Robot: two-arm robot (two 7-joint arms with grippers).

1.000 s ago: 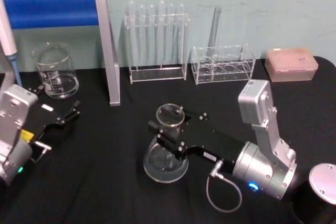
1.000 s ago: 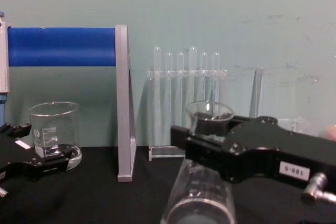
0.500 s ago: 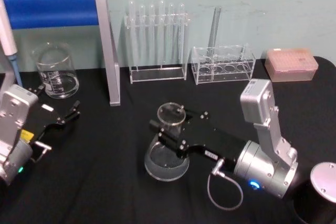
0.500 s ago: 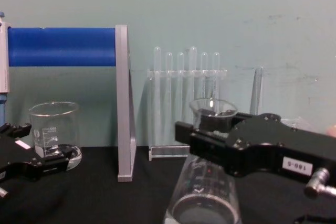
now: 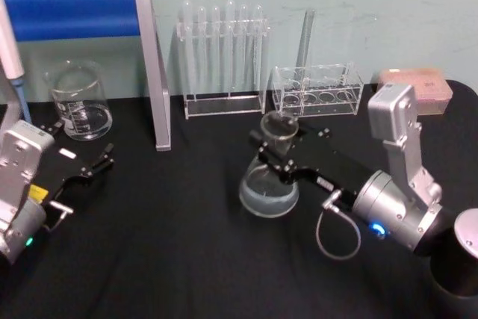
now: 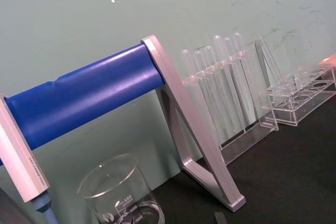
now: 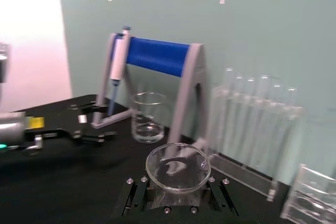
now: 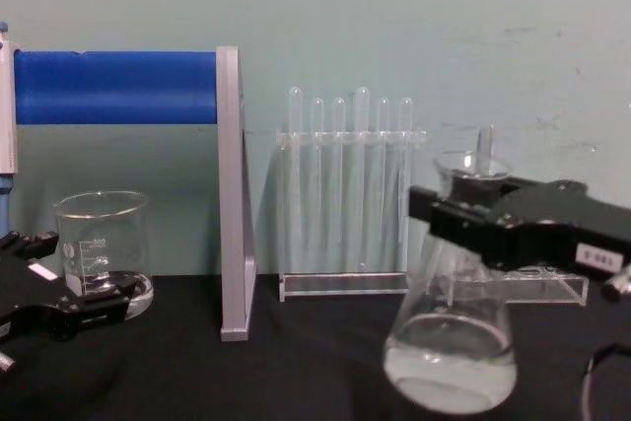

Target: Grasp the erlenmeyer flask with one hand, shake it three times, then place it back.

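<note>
By the desk's (image 5: 149, 259) left edge, the left gripper (image 5: 84, 143) sits parked, its claw spread wide. Right of the middle, the right gripper (image 5: 275, 149) has its claw closed on the neck of the erlenmeyer flask (image 5: 267, 188). The flask leans a little, and it is unclear whether its base touches the desk. Along the back edge stand a glass beaker (image 5: 78, 102), a blue-barred pipette stand (image 5: 75, 13) and a test tube rack (image 5: 222, 57).

Jaws of the right gripper (image 7: 177, 195) clamp the erlenmeyer flask (image 7: 178, 167) at its neck, a beaker (image 7: 147, 117) standing beyond.
</note>
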